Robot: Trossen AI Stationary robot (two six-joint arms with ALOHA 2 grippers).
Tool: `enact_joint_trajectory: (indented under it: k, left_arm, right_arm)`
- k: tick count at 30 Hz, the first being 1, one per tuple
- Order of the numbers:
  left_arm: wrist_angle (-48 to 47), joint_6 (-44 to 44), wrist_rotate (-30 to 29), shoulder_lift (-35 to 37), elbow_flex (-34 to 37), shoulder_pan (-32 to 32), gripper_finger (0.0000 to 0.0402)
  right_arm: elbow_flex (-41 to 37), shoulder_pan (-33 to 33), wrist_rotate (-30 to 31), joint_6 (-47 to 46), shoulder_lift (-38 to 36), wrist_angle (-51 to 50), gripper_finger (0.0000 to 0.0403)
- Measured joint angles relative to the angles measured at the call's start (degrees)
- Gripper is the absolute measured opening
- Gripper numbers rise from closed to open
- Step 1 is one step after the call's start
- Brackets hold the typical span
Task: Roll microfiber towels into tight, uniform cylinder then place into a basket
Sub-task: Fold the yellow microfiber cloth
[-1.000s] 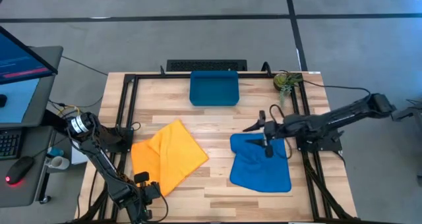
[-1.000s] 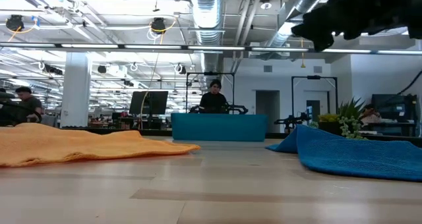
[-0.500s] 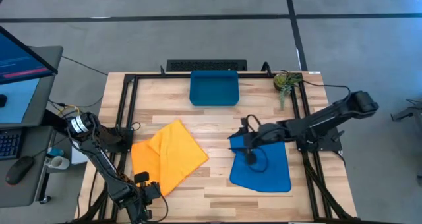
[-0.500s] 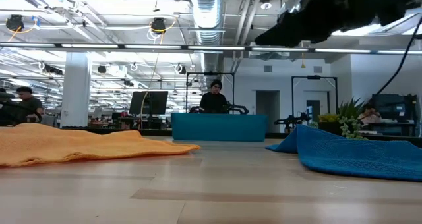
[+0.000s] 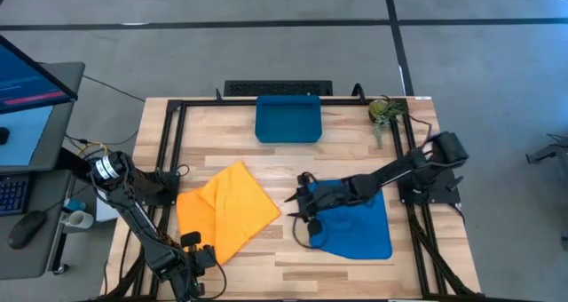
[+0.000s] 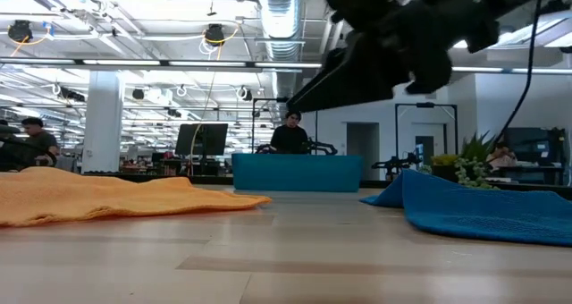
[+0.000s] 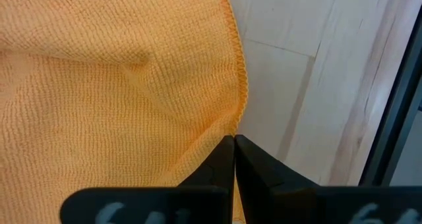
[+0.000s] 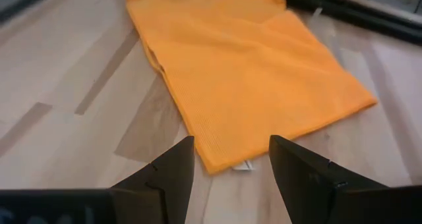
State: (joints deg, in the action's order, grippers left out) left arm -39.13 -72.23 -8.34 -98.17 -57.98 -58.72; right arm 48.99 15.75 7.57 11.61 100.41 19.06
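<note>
Even, bright indoor light, soft shadows only.

Ceiling strip lights [image 6: 179,64] glare white in the low view, where the right arm [image 6: 402,36] is a dark, unlit shape against them. The table [image 5: 293,164] is lit evenly from overhead. Ahead of the right jaws the orange towel [image 8: 244,72] looks slightly soft; by the left jaws its weave [image 7: 99,85] is crisp.

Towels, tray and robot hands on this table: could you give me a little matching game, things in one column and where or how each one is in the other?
Things:
1. orange towel
2. blue towel
3. basket
4. right hand

Places or states:
A. far edge of the table, middle
B. open, between the two towels
C. lying on the table's left half
D. lying on the table's right half

Pairs: 1-C, 2-D, 3-A, 4-B
</note>
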Motion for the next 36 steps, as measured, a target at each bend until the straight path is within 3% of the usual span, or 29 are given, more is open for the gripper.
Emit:
enact_joint_trajectory:
  k: [14,36]
  left_arm:
    - [0.00,0.00,-0.02,-0.21,-0.02,0.00,0.0000]
    - [-0.04,0.00,-0.02,-0.31,-0.02,0.00,0.0000]
  right_arm:
    - [14.37,0.09,-0.21,0.24,13.72,-10.22,0.0219]
    - [16.47,-2.13,-0.44,-1.13,18.40,-13.54,0.0219]
